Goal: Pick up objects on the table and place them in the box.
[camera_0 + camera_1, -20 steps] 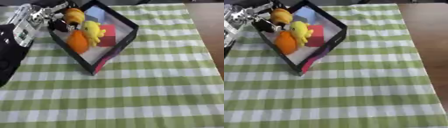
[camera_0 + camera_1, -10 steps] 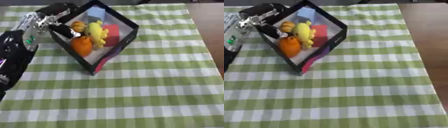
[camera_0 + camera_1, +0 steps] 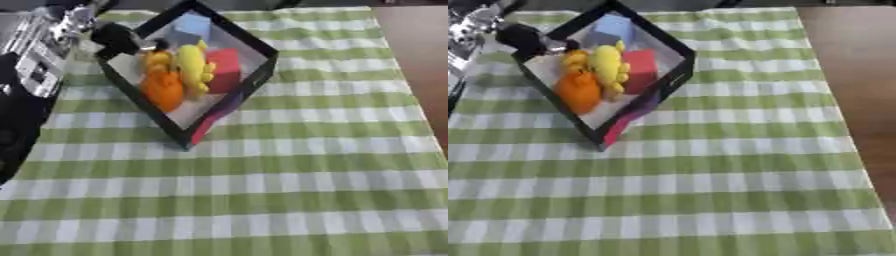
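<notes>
The box (image 3: 229, 102) sits at about eleven o'clock on the checked cloth (image 3: 289, 175), holding a yellow toy (image 3: 192, 67), an orange toy (image 3: 163, 89) and a red block (image 3: 227, 70). The left hand (image 3: 112, 37) is at its ten o'clock rim; I cannot tell how its fingers are set.

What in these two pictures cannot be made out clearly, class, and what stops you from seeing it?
- Left hand: a dark blurred shape at the box's left rim in both views; whether its fingers are open or curled cannot be told.
- Right hand: in neither view.
- Small orange thing beside the hand: too blurred to name.
- Blue block: at most its bottom edge hidden behind the yellow toy.
- Left arm: cut off by the left edge.
</notes>
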### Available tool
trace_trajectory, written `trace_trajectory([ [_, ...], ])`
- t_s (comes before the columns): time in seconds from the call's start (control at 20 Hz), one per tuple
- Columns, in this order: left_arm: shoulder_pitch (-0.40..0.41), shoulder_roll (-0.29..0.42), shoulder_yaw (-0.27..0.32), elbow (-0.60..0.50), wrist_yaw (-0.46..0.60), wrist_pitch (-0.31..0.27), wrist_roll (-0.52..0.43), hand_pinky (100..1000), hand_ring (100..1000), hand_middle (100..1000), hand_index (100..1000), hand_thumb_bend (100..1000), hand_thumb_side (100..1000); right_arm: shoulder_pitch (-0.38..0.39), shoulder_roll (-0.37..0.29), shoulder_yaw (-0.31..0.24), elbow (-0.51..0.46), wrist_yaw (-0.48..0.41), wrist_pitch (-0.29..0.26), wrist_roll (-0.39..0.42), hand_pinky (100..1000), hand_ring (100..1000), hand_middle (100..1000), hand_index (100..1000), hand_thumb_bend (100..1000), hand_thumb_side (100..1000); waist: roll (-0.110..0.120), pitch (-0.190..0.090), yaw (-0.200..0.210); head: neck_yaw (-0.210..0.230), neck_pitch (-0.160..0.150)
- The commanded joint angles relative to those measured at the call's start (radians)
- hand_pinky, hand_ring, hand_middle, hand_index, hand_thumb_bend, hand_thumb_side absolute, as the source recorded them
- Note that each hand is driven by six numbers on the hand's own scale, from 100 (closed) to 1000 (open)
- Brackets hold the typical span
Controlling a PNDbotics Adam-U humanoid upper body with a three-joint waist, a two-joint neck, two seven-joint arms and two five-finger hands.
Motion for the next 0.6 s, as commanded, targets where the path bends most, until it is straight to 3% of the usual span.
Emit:
trace_trajectory([
  [0.05,0.038,0.061,0.087,-0.203,0.233,0.078,0.124,769,729,787,895,100,473,0.005,-0.027,-0.017,-0.018,-0.003,-0.010,-0.003,790,719,710,839,100,535,0.005,-0.034,0.005,-0.008,0.005],
  [0.25,0.177,0.119,0.164,-0.371,0.449,0.091,0.289,780,759,827,908,130,561,0.010,-0.017,-0.020,-0.018,-0.005,-0.017,-0.003,790,719,709,838,100,535,-0.002,-0.033,0.015,-0.008,0.002],
  [0.35,0.258,0.132,0.199,-0.422,0.519,0.091,0.351,783,764,838,908,100,652,0.011,-0.010,-0.024,-0.018,-0.006,-0.020,-0.005,790,719,709,838,100,537,-0.005,-0.032,0.019,0.001,-0.001],
  [0.6,0.448,0.119,0.285,-0.509,0.654,0.027,0.479,784,767,842,915,155,689,0.008,0.008,-0.028,-0.018,-0.004,-0.023,-0.010,791,721,711,838,100,537,-0.016,-0.027,0.033,0.013,-0.012],
])
